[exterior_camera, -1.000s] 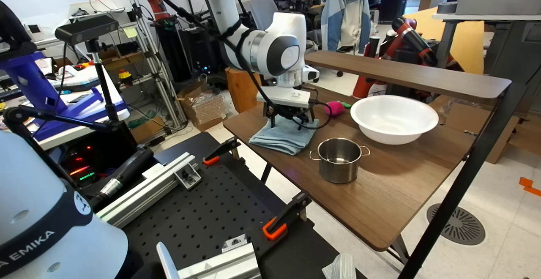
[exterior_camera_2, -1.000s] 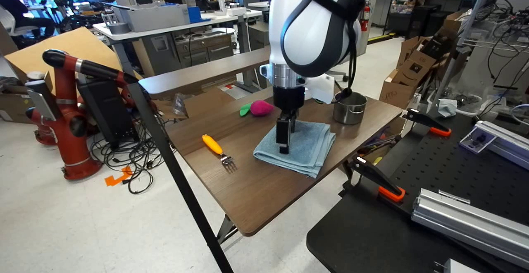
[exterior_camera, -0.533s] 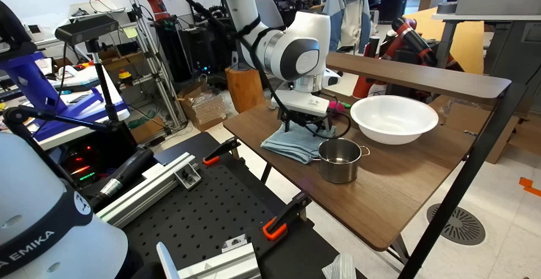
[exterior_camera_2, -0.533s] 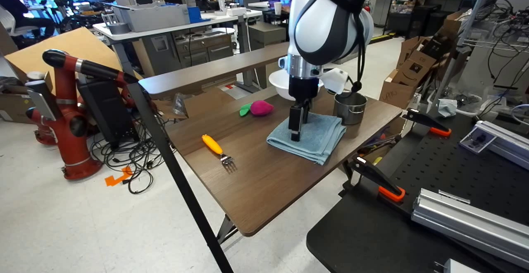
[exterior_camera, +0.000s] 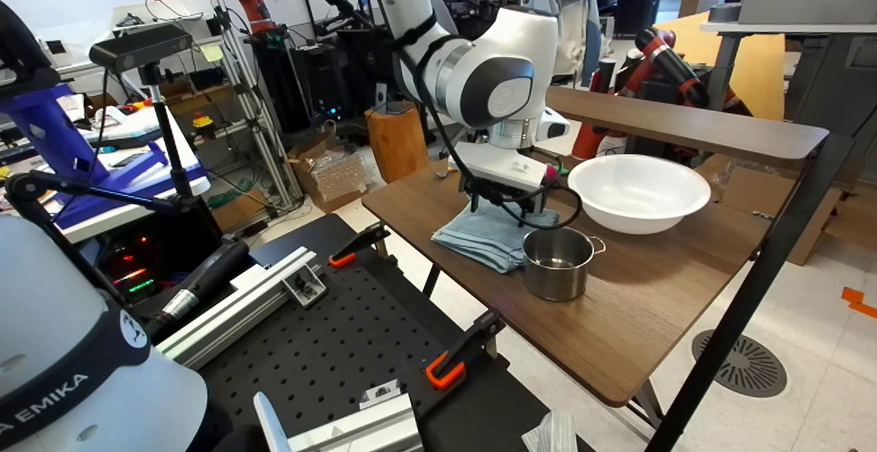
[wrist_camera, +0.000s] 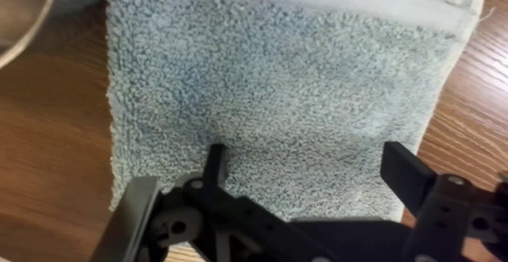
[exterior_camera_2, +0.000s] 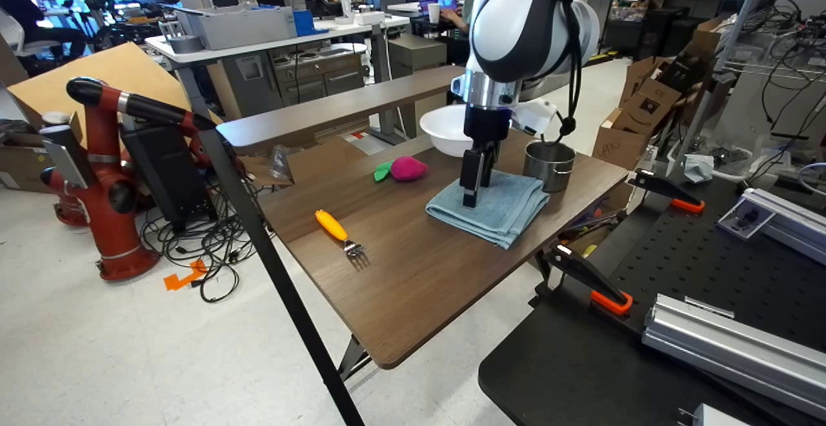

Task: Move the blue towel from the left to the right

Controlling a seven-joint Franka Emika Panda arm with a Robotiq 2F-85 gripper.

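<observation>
The move looks part done at most: the towel lies folded by the long edge of the bench facing the clamps, the pot just beside it. If right means the pot's end, travel remains, with the pot in the way. The wrist view shows the end effector wide over the towel, nothing pinched, but lacks the fork, seen in an exterior view near a short edge.

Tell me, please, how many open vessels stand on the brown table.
2: the metal pot, right beside the blue towel, and the white bowl, partly behind the gripper in an exterior view. A small one hidden behind the arm can't be ruled out.
</observation>
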